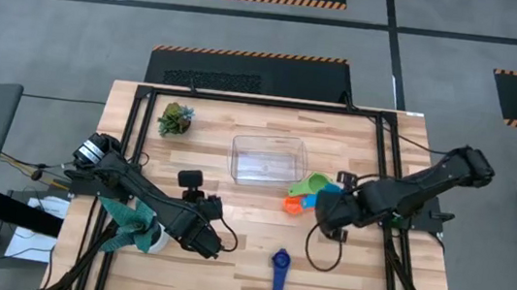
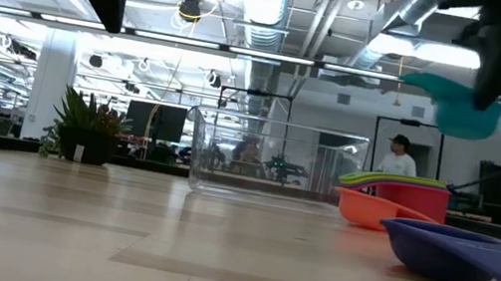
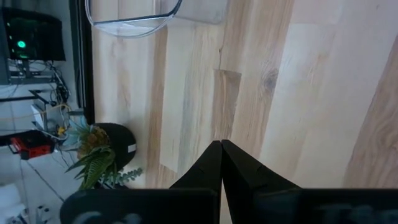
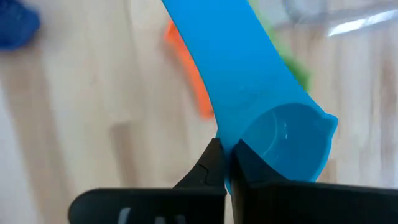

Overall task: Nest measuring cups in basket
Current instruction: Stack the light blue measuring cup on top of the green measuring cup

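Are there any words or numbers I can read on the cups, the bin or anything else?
None can be read.
Light blue cup, held in the right tool: no markings show.
Dark blue cup, bin, plant pot: nothing readable.
Room screens behind the table: too small and blurred.

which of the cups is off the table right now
The light blue cup, pinched by its rim in the right gripper. The dark blue cup lies alone on the table; the others sit stacked beside the basket.
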Robot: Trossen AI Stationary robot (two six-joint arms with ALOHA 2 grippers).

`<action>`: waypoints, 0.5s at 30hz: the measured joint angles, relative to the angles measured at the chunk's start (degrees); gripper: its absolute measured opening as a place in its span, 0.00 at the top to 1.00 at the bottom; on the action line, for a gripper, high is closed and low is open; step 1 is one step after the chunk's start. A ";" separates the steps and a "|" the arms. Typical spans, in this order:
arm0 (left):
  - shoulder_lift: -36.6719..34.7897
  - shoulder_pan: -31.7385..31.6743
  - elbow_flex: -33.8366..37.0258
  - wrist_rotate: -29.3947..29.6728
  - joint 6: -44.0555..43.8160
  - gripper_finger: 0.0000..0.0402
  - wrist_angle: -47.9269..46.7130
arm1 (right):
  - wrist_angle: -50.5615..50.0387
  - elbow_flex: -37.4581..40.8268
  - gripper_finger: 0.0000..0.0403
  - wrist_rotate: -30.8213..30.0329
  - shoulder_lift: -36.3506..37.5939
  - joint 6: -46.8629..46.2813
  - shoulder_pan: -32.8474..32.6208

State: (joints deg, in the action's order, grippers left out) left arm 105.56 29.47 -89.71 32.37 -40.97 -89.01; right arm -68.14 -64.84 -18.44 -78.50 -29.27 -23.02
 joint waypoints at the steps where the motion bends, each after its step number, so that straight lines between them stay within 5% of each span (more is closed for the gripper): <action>1: 0.00 0.00 0.00 0.20 0.24 1.00 0.00 | 1.90 1.29 0.98 -1.04 1.03 0.84 0.68; 15: 0.00 0.02 0.00 1.41 -0.97 1.00 0.00 | 15.51 10.60 0.98 -4.13 1.62 13.75 7.29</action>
State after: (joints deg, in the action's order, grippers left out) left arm 105.56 29.50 -89.71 33.78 -41.93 -89.01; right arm -52.63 -54.24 -22.57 -76.88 -15.52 -15.73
